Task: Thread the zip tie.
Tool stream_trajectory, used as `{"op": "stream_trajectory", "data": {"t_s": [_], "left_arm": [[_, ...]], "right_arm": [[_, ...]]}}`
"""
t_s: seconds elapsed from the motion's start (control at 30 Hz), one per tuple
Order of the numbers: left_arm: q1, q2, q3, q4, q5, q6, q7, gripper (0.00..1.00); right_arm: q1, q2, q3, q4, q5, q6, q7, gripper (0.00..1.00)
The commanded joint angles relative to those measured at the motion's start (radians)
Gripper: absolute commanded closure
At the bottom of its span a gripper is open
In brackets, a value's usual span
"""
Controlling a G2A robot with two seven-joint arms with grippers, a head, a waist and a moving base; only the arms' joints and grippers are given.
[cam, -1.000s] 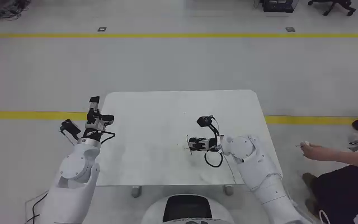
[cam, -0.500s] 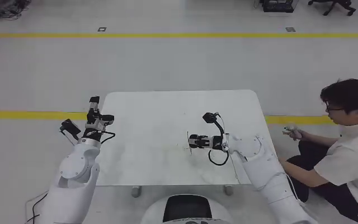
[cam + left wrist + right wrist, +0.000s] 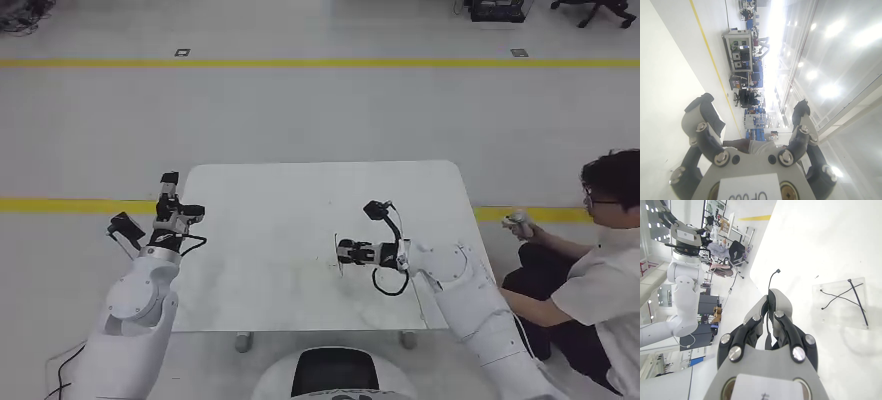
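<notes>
Black zip tie (image 3: 770, 279); white table (image 3: 280, 230); yellow stripe (image 3: 300, 63).

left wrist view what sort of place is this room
Probably a large industrial lab or workshop hall: a yellow floor line runs across the pale floor, a framed equipment cabinet holds electronics, and rows of ceiling lights hang high overhead.

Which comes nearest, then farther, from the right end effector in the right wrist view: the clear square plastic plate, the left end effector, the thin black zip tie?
1. The thin black zip tie: clamped in the right end effector itself.
2. The clear square plastic plate: flat on the white table, off to one side.
3. The left end effector: open, raised past the table's edge.
</notes>
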Motion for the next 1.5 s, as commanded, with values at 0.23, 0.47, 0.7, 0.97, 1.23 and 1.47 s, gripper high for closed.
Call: {"op": "stream_trajectory", "data": {"t_s": [0.23, 0.47, 0.7, 0.97, 1.23, 1.47], "left_arm": [[-0.005, 0.002, 0.041, 0.004, 0.133, 0.04, -0.056, 0.0], [-0.005, 0.002, 0.041, 0.004, 0.133, 0.04, -0.056, 0.0], [-0.013, 0.0, 0.056, 0.022, 0.188, 0.01, -0.047, 0.0], [-0.02, -0.004, 0.094, 0.031, 0.264, 0.004, -0.04, 0.0], [-0.02, -0.004, 0.094, 0.031, 0.264, 0.004, -0.04, 0.0], [-0.031, -0.006, 0.121, 0.051, 0.322, 0.004, -0.036, 0.0]], "right_arm": [[-0.013, 0.011, 0.006, -0.012, 0.024, 0.025, -0.047, 1.0], [-0.013, 0.011, 0.006, -0.012, 0.024, 0.025, -0.047, 1.0], [-0.026, 0.016, 0.009, -0.017, 0.034, 0.029, -0.094, 1.0], [-0.045, 0.027, 0.036, -0.024, 0.088, 0.032, -0.127, 1.0], [-0.045, 0.027, 0.036, -0.024, 0.088, 0.032, -0.127, 1.0], [-0.054, 0.03, 0.031, -0.031, 0.09, 0.044, -0.168, 1.0]]}}
